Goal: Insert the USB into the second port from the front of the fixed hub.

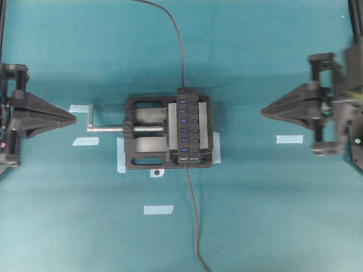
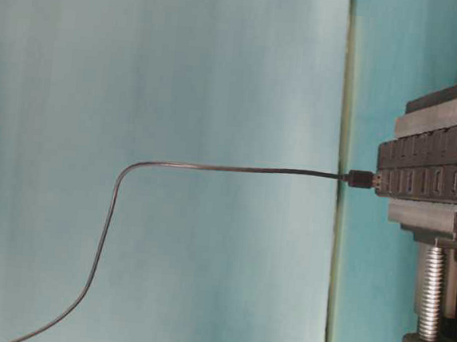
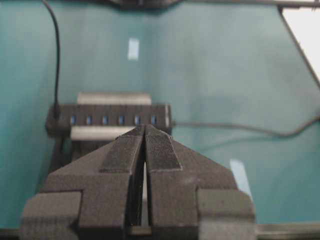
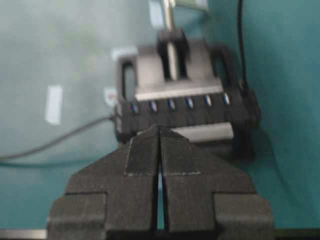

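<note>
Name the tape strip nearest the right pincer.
The tape strip lying apart, right of the vise, near the right pincer; the others touch the vise or lie left.

Bare table flanks the vise (image 1: 148, 136) holding the hub (image 1: 190, 126).

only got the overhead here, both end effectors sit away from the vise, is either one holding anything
Observer: No. The left wrist view shows the left end effector shut tight with nothing in it, and the right wrist view shows the same for the right end effector.
Operator: ok so is it plugged in or lying loose
Observer: The table-level view shows the USB butted square against one end of the hub, with its cable running straight out from it before it bends away. I cannot tell which port it sits in.
</note>
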Controlling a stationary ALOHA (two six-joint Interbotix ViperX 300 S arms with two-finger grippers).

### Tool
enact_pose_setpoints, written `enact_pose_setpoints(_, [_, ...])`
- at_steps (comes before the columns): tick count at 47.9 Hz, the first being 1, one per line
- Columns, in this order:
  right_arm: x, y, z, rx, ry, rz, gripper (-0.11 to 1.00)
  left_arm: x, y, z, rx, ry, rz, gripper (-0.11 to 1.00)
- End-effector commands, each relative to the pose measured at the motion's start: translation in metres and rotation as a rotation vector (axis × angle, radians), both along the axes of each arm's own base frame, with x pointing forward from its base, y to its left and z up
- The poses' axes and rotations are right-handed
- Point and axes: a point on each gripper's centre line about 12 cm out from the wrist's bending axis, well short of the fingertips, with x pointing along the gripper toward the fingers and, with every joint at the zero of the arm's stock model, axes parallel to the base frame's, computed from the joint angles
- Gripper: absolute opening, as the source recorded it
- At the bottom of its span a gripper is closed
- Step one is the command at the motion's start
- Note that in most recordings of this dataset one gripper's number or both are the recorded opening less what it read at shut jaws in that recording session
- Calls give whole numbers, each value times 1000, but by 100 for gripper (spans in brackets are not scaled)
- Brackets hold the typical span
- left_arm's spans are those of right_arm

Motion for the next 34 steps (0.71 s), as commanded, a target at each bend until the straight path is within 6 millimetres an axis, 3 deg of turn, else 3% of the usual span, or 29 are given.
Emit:
enact_pose_setpoints(1, [9,-5,11,-12,-1,-14,-1,6,0,6,2,11,0,0])
enact_pose_setpoints(16, [22,-18,5,-33,58,-46,-1,18,0,3,4,67,0,0])
enact_pose_setpoints(34, [53,-30,-7,-78,238,-29,-1,21,0,-3,2,141,0,0])
